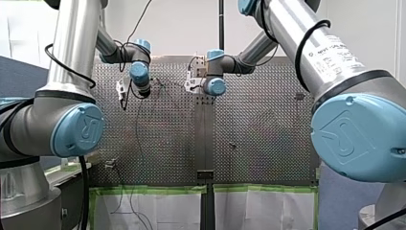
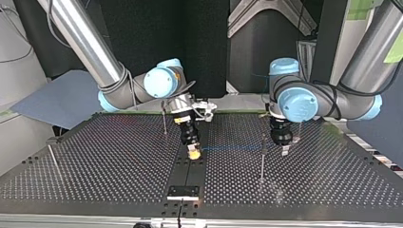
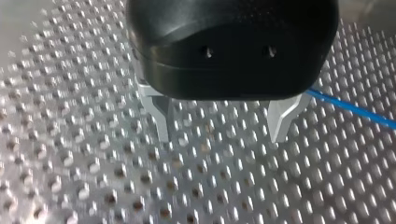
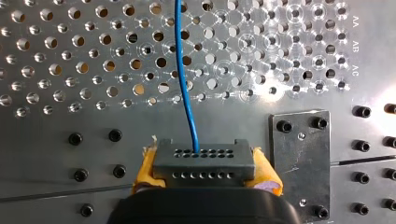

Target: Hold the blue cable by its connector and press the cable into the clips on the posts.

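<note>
My right tool [image 4: 204,173] was closed on the grey connector [image 4: 204,161], with its yellow pads [image 4: 145,170] pressed on the two short sides of it. So the connector was held firm, and the blue cable [image 4: 187,84] came out free from its front face, straight ahead of the tool, low over the perforated surface [image 4: 70,70]. I think this grip was chosen so that the arm could steer the cable without pinching it.

In the top view the cable ran from the connector toward three o'clock, almost level and rather tight, to the place under my left tool [image 3: 221,137]. A thin post [image 2: 262,159] stood just beside that tool, at about its eight o'clock. The cable crossed the post's upper part. Whether it sat in the clip I could not tell, because the clip was too small to see there.

My left tool stood wide, its metal fingers [image 3: 161,116] pointing down at the surface with nothing between them. The cable passed beside one finger, outside the gap. The tool seemed placed there to push the cable down into the clip, while the right arm held the tension.
</note>
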Action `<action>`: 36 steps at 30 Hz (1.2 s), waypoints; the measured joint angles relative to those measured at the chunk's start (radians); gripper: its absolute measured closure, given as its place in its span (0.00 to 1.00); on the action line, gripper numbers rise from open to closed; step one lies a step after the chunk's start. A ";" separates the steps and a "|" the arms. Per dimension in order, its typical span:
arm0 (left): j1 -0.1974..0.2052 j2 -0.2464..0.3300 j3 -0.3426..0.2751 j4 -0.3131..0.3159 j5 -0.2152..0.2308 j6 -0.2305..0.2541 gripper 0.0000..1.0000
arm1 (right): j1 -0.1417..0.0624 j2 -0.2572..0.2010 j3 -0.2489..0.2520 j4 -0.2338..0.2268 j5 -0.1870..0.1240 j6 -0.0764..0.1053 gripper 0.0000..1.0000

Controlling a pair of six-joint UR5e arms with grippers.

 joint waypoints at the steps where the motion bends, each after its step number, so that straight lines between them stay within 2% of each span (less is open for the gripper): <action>1: -0.002 0.006 0.000 -0.003 0.010 -0.010 0.00 | 0.000 0.000 0.000 0.000 0.000 0.000 1.00; 5: -0.007 0.044 0.000 -0.011 0.035 -0.054 0.00 | 0.000 0.000 0.000 0.000 0.000 0.000 1.00; 13: -0.010 0.091 -0.021 -0.024 0.037 -0.111 0.00 | 0.000 0.000 0.000 0.000 0.000 0.000 1.00; 22: -0.012 0.114 -0.046 -0.040 0.028 -0.114 0.00 | 0.003 0.000 0.000 0.005 0.000 0.000 1.00; 36: -0.026 0.174 -0.074 -0.068 0.049 -0.107 0.00 | 0.009 0.000 0.000 0.011 0.000 0.000 1.00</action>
